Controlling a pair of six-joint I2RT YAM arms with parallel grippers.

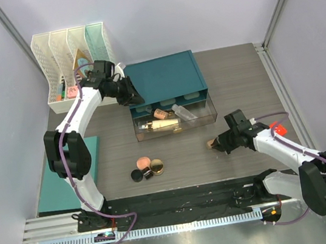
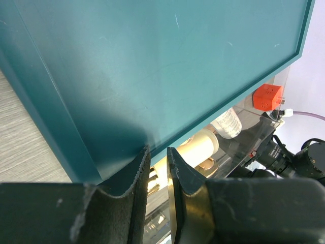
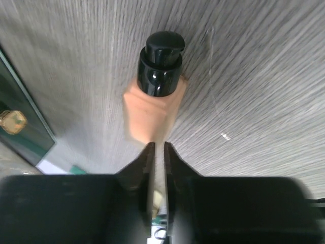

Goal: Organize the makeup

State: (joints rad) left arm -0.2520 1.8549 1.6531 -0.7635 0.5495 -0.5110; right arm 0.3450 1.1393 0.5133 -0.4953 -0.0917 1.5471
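We see the right claw point(image 3: 158, 146) pressed almost together at the base of the tan foundation bottle point(image 3: 152, 109), which lies on the worktop point(image 3: 254, 76). The left claw point(image 2: 158, 151) sits narrowly parted at the teal organizer point(image 2: 152, 66) edge; we cannot tell whether it pinches anything.

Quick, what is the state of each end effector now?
Left end effector: narrowly open at the teal organizer edge.
Right end effector: closed; foundation bottle lies before its tips, not held.
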